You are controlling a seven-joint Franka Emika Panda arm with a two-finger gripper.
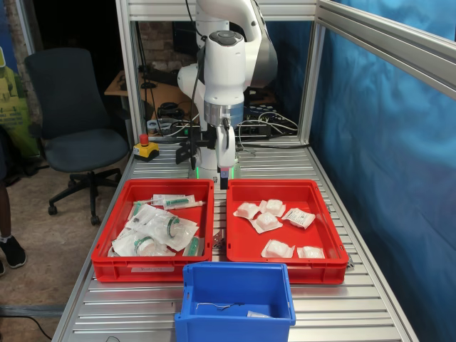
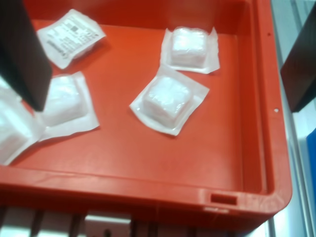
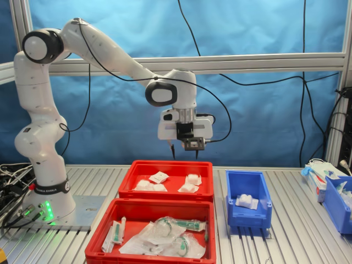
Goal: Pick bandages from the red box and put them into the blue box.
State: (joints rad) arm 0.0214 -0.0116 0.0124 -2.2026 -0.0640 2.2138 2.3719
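In the first exterior view you see the arm point(image 1: 231, 64) at twelve o'clock behind two red crates. The red box point(image 1: 285, 267) with the bandages point(image 1: 268, 222) lies at three o'clock of its twin, the second red crate point(image 1: 153, 269), which holds clear pouches point(image 1: 160, 231). The blue box point(image 1: 235, 313) stands at six o'clock, just in front of both, with one white packet point(image 1: 258, 314) in it.

In the wrist view you look down into the red box point(image 2: 148, 192). Two dark fingers point(image 2: 22, 54) stand far apart with nothing between them. Five packets show; one point(image 2: 169, 98) lies about midway between the fingers.

In the second exterior view the gripper point(image 3: 184, 149) hangs open and empty above the red box point(image 3: 170, 193), well clear of the bandages point(image 3: 190, 180). The blue box point(image 3: 247, 212) sits at three o'clock of it.
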